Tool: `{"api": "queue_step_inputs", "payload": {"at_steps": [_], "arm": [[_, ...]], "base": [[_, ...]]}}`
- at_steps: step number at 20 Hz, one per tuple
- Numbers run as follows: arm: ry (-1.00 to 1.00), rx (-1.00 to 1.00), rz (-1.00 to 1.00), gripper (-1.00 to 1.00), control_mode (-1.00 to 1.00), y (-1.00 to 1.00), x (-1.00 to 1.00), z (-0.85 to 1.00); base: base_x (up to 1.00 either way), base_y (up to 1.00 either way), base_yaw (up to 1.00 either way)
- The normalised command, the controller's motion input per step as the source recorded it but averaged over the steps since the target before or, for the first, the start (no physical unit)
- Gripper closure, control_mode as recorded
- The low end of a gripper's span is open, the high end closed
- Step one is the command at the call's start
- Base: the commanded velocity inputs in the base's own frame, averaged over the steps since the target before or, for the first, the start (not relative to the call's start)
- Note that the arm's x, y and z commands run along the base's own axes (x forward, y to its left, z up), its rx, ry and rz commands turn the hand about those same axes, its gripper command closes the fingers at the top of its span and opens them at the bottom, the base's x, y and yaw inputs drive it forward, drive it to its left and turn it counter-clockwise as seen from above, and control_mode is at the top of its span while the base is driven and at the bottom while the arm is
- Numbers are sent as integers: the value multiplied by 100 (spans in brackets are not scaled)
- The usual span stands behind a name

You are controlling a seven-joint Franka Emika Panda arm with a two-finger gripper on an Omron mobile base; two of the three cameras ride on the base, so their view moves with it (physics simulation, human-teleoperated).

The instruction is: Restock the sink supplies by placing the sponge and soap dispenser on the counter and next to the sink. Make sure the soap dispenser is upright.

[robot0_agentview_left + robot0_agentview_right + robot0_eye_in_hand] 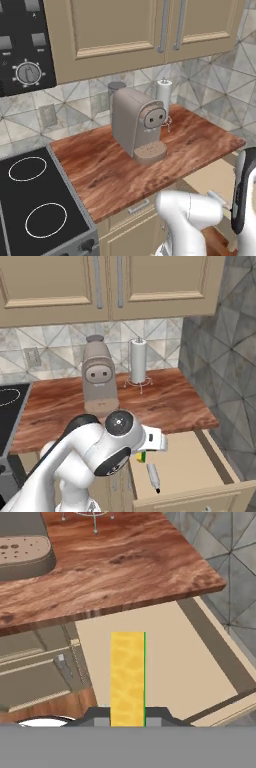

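Setting: reddish-brown wood counter (195, 137) is running under beige wall cabinets and a grey triangle-tiled wall.
Sponge: a yellow sponge (127, 677) with a thin green edge is standing upright in the hand view, rising from between the finger tips above an open drawer (190, 466).
Gripper: the gripper (127, 718) is pinching the sponge, jaws drawn in narrow against its sides.
Right base view: a small patch of yellow and green is peeking out beside the white wrist, above the drawer; a slim grey pen-like item (153, 477) is lying on the drawer floor.
Left base view: a black stovetop (35, 205) with white rings is sitting left of the counter.
Counter items: a taupe coffee machine (137, 125) is standing beside a paper towel holder (138, 363).
Hard to tell: the arm is hiding most of the sponge in the right base view; the drawer is cut off in the left base view.
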Motion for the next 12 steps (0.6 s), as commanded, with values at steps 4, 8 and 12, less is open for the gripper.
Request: {"api": "queue_step_inputs", "payload": {"at_steps": [4, 8, 12], "arm": [[0, 0, 0, 100, 100, 0, 0, 0], [0, 0, 0, 100, 100, 0, 0, 0], [0, 0, 0, 100, 100, 0, 0, 0]], "base": [[-46, 72, 42], [-40, 96, 41], [-26, 100, 33]]}}
